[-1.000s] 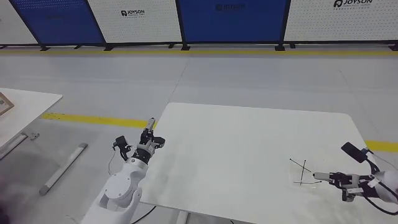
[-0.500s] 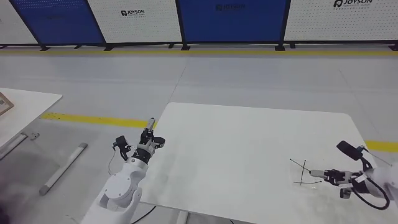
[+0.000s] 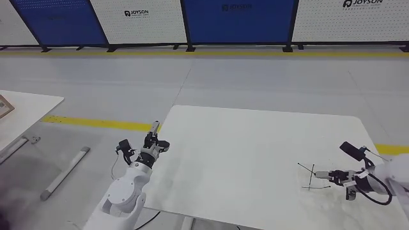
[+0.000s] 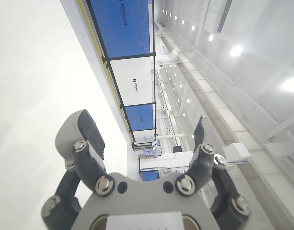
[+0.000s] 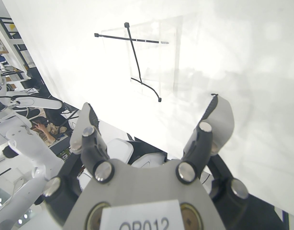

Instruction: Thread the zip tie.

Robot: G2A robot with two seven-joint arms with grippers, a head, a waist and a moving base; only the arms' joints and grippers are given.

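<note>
Black zip ties (image 5: pixel 133 48) lie near the table's right front: two crossed and a curved third (image 5: pixel 149 89) beside them, all on a clear sheet (image 5: pixel 175 56). From above, the zip ties (image 3: pixel 311 174) show as thin dark lines. My right gripper (image 5: pixel 151 106) is open and empty, just short of the curved tie; in the top view the right gripper (image 3: pixel 327 176) sits right beside the ties. My left gripper (image 4: pixel 142 120) is open and empty, pointing away over the table's left edge, where the top view also has the left gripper (image 3: pixel 154 129).
The white table (image 3: pixel 243 153) carries nothing else. Its front edge (image 5: pixel 113 125) lies close under my right gripper. Another white table (image 3: pixel 25 112) stands off to the left, and blue and white panels (image 3: pixel 236 6) line the back.
My right arm has crept left, bringing its gripper closer to the zip ties. The left arm has not moved.
</note>
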